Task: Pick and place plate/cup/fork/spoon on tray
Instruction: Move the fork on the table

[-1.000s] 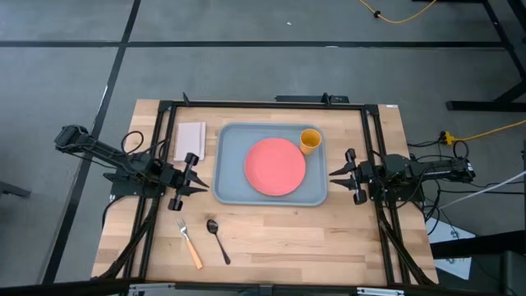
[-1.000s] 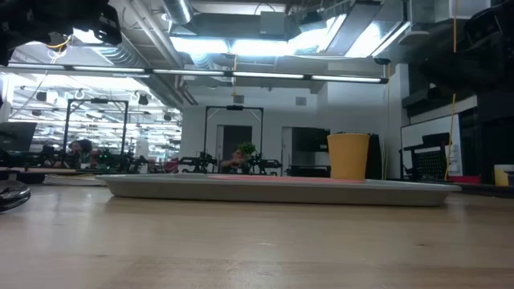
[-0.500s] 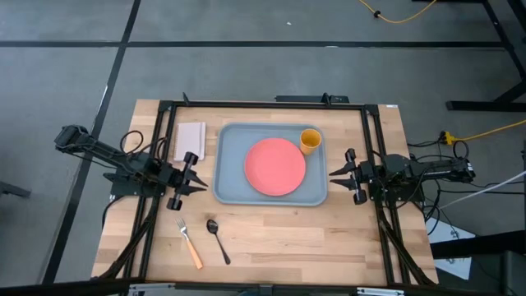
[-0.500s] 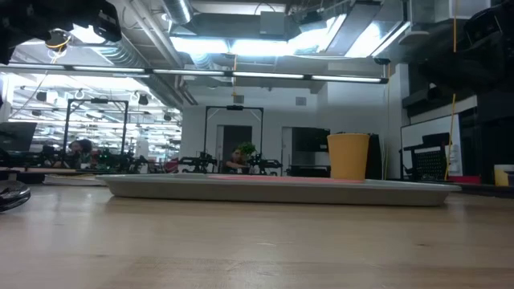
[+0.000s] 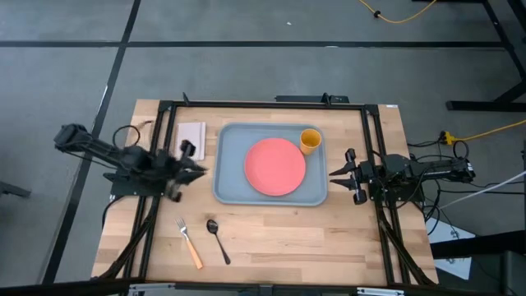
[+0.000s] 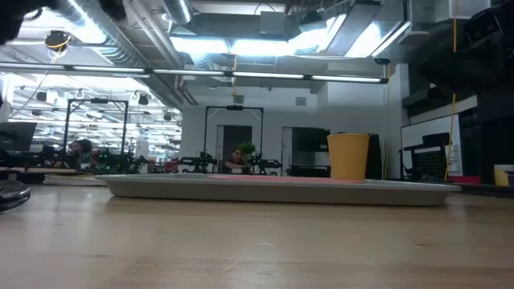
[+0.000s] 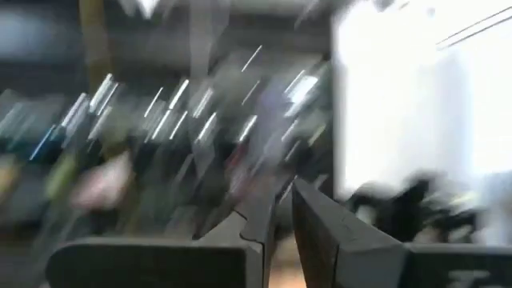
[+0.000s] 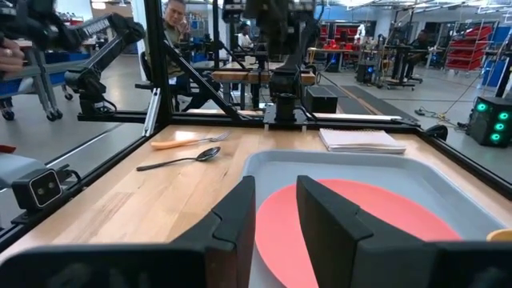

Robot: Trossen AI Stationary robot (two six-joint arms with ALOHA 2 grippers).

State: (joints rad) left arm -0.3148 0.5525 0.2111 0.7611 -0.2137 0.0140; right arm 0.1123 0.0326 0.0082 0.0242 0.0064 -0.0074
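**Plate and cup on tray; fork and spoon on table**

The plate [image 5: 274, 166] and cup [image 5: 310, 141] are sitting on the tray [image 5: 230, 189]. The fork [image 5: 188, 242] and spoon [image 5: 218, 240] are lying on the table [image 5: 329, 238], near the tray's front left corner. The left gripper [image 5: 196, 171], blurred, is hovering beside the tray's left rim; its fingers are nearly closed. The right gripper [image 5: 339, 174] is waiting at the right rim, fingers slightly parted, holding nothing.

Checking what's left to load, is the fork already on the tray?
No, the fork lies on the bare wooden table beside the spoon, apart from the tray, which holds only the plate and cup.
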